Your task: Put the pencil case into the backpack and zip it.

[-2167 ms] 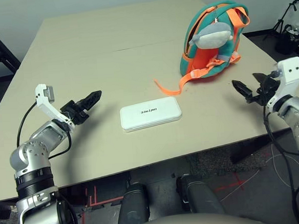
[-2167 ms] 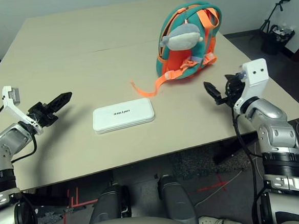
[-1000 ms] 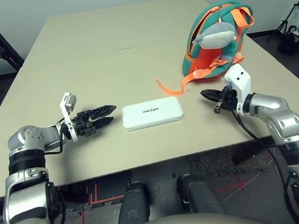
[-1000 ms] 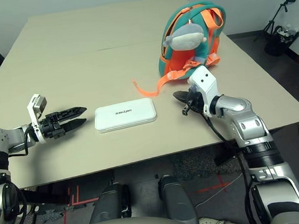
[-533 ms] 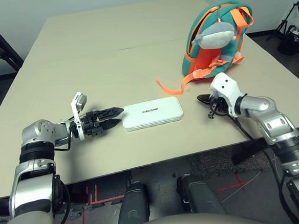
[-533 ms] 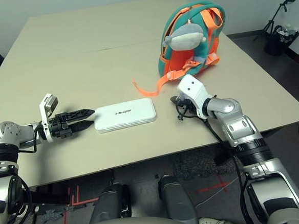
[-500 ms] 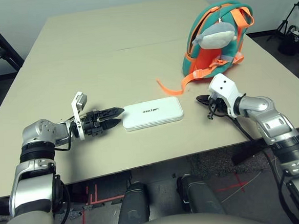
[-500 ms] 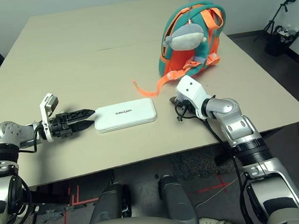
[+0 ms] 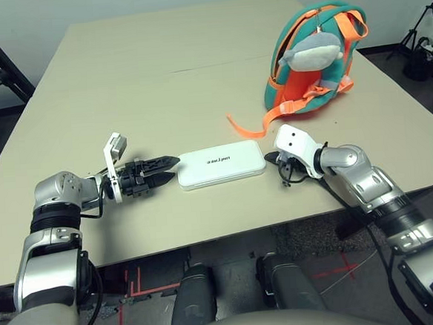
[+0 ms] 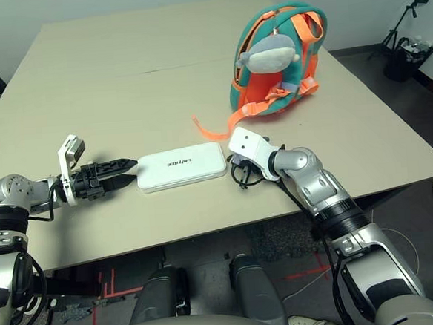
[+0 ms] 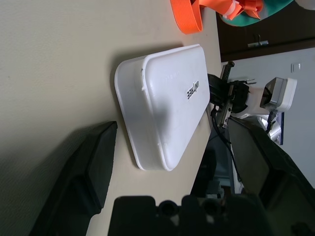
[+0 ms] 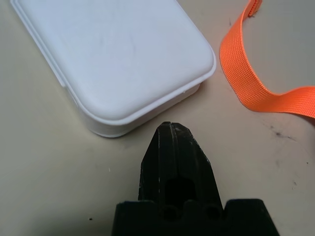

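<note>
Left eye view: pencil case (image 9: 220, 165) lies flat on table (image 9: 145, 100), between the grippers, nearer the robot than backpack (image 9: 315, 57). Left gripper (image 9: 177, 170) is open beside the case; right gripper (image 12: 172, 123) is closed, near its opposite end.

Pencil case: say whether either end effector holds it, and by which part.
Nothing is held. The left end effector stands open at one end of the pencil case; the right end effector is shut by the other.
</note>
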Robot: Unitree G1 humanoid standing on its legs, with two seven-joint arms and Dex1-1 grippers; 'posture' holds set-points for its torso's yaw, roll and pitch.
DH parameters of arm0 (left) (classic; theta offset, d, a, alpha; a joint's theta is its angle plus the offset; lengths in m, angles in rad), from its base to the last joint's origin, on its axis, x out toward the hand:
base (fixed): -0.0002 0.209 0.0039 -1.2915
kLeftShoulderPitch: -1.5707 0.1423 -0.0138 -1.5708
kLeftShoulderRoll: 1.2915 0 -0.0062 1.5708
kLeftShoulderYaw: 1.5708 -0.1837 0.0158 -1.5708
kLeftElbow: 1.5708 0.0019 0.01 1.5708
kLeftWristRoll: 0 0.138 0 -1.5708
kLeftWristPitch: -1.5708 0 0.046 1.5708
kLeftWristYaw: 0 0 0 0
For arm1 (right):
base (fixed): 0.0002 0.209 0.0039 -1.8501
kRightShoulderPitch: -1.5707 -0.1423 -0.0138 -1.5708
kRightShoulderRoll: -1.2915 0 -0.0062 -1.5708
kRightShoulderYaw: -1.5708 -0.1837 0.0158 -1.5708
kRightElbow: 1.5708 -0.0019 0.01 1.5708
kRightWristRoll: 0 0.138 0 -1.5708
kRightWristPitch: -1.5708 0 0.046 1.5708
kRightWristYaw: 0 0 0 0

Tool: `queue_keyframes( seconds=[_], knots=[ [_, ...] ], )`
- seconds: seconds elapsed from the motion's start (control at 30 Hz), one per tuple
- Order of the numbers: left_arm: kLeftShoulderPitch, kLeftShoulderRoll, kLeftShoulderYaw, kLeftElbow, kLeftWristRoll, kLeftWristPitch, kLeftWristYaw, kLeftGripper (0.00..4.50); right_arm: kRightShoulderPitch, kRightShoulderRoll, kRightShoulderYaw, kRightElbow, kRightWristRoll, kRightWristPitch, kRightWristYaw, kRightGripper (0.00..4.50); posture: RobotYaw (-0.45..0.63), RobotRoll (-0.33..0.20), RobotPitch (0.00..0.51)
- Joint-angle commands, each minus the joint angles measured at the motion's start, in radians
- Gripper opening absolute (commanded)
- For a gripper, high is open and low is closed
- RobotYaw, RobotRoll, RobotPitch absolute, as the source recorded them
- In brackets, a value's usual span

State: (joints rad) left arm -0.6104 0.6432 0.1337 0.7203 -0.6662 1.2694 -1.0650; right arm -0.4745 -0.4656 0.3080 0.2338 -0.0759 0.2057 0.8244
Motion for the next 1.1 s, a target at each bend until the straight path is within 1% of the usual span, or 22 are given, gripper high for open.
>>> queue_keyframes(
  seconds=[0.03,0.4,0.53,0.67,0.7,0.73,0.77,0.9,0.93,0.97,1.0,1.07,1.1],
  knots=[
    [0.008,-0.008,-0.019,0.031,0.037,-0.003,0.011,4.5,-0.024,0.03,0.037,0.011,-0.018,-0.001,0.013,0.02,-0.11,0.0,0.069],
    [0.007,-0.008,-0.02,0.027,0.042,0.003,-0.006,4.5,-0.085,0.12,0.074,0.026,-0.031,-0.002,0.048,0.02,-0.11,0.0,0.059],
    [0.01,-0.008,-0.024,0.017,0.044,-0.01,-0.018,4.5,-0.098,0.133,0.081,0.033,-0.037,-0.008,0.055,0.02,-0.11,0.0,0.056],
    [0.018,-0.006,-0.023,-0.002,0.041,-0.029,-0.038,4.5,-0.096,0.12,0.074,0.043,-0.035,-0.014,0.057,0.02,-0.1,0.0,0.057],
    [0.02,-0.007,-0.018,-0.004,0.04,-0.032,-0.038,4.09,-0.092,0.114,0.07,0.043,-0.035,-0.015,0.057,0.0,-0.1,0.0,0.058],
    [0.02,-0.007,-0.014,-0.005,0.039,-0.036,-0.037,3.85,-0.088,0.108,0.067,0.043,-0.034,-0.015,0.057,0.0,-0.1,0.0,0.058],
    [0.02,-0.007,-0.011,-0.005,0.04,-0.039,-0.037,3.5,-0.086,0.105,0.065,0.043,-0.034,-0.016,0.057,0.0,-0.1,0.0,0.058],
    [0.013,-0.011,0.008,0.003,0.043,-0.057,-0.027,1.9,-0.073,0.077,0.04,0.053,-0.029,-0.018,0.039,0.0,-0.1,0.0,0.062],
    [0.015,-0.01,0.01,-0.003,0.043,-0.061,-0.03,1.58,-0.071,0.071,0.031,0.056,-0.025,-0.016,0.033,0.0,-0.1,0.0,0.064],
    [0.016,-0.01,0.017,-0.01,0.039,-0.068,-0.035,1.36,-0.07,0.062,0.017,0.062,-0.021,-0.013,0.022,0.0,-0.1,0.0,0.064],
    [0.018,-0.009,0.024,-0.016,0.038,-0.083,-0.037,1.29,-0.071,0.053,0.002,0.07,-0.021,-0.012,0.01,0.0,-0.1,0.0,0.065],
    [0.018,-0.008,0.041,-0.026,0.026,-0.101,-0.046,1.29,-0.075,0.039,-0.029,0.091,-0.027,-0.004,-0.03,0.0,-0.1,0.0,0.066],
    [0.018,-0.007,0.054,-0.035,0.018,-0.099,-0.041,1.29,-0.08,0.034,-0.06,0.108,-0.021,0.012,-0.06,0.17,-0.1,0.0,0.066]
  ],
)
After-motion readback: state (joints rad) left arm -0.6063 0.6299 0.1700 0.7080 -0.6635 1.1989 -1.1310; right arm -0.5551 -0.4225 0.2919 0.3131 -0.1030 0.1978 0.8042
